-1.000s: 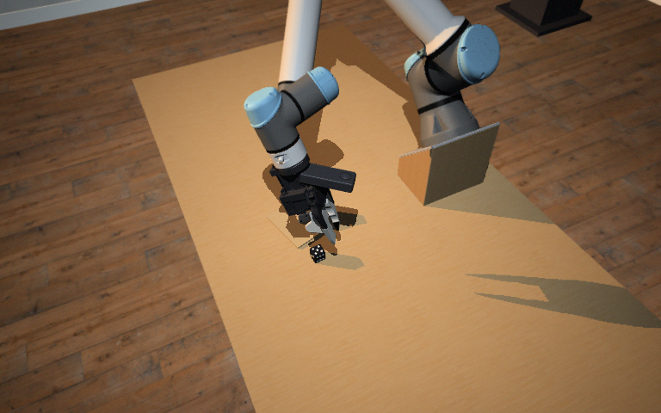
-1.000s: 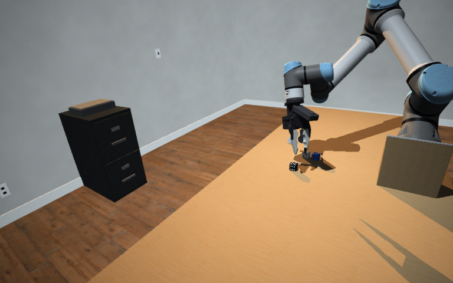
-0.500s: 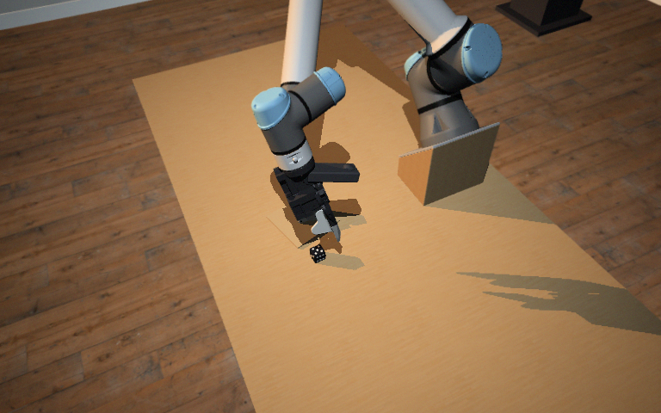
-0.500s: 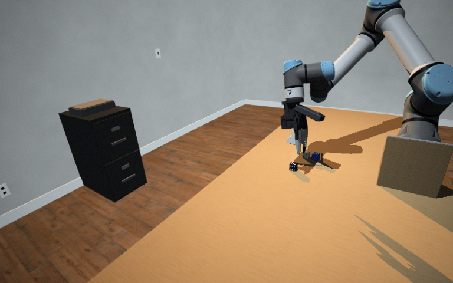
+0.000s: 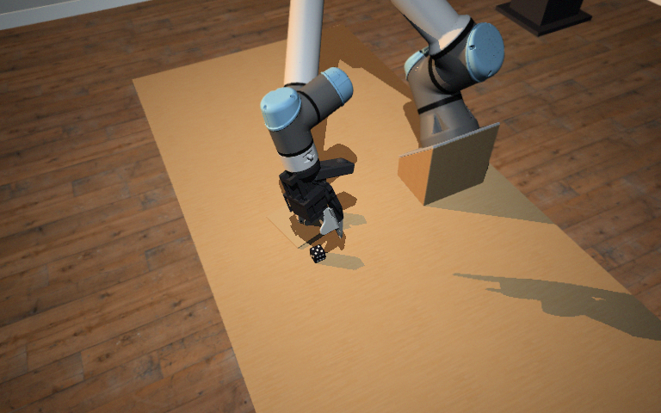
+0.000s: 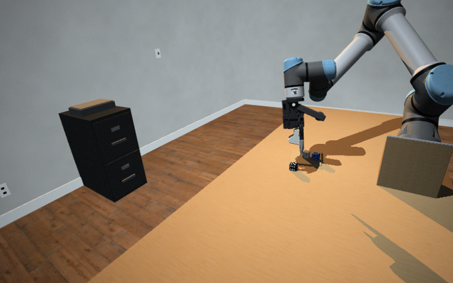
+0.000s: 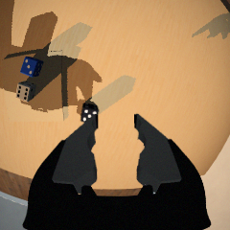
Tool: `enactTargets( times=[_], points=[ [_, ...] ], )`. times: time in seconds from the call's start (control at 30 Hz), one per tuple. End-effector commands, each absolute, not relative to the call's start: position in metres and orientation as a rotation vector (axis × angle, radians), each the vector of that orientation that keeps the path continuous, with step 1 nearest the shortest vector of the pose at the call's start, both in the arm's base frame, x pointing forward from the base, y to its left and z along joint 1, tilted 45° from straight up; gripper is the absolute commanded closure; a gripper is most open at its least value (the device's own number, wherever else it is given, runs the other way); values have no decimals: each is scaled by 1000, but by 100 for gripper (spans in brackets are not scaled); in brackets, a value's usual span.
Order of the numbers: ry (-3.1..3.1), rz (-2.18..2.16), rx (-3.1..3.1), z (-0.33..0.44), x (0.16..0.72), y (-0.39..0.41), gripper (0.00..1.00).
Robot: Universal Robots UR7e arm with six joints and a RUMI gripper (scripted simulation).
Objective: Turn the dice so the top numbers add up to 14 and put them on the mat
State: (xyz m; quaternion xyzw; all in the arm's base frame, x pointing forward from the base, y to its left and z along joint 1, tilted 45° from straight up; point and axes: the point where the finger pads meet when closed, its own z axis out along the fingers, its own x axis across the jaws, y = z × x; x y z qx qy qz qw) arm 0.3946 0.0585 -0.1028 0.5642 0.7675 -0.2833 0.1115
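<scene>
The black die sits flat on the table beside the tan mat, off its edge, with five pips on top. The blue die and the grey die lie on the mat. In the wrist view the blue die's upper face seems to show three pips and the grey die's six. Both are hidden in the top view. My gripper is partly open and empty, above the dice; in the wrist view its left fingertip overlaps the black die.
An upright tan panel stands on the table in front of the arm's base. A black cabinet stands on the floor beyond the table. Arm shadows fall across the mat.
</scene>
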Motion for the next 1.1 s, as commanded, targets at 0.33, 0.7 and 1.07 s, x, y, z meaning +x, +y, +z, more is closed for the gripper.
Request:
enactTargets(
  times=[0.33,0.7,1.07],
  points=[
    [2603,-950,1117,-98,401,58,72],
    [2771,-1036,719,-95,407,60,72],
    [2885,-1118,303,-92,413,62,72]
  ],
)
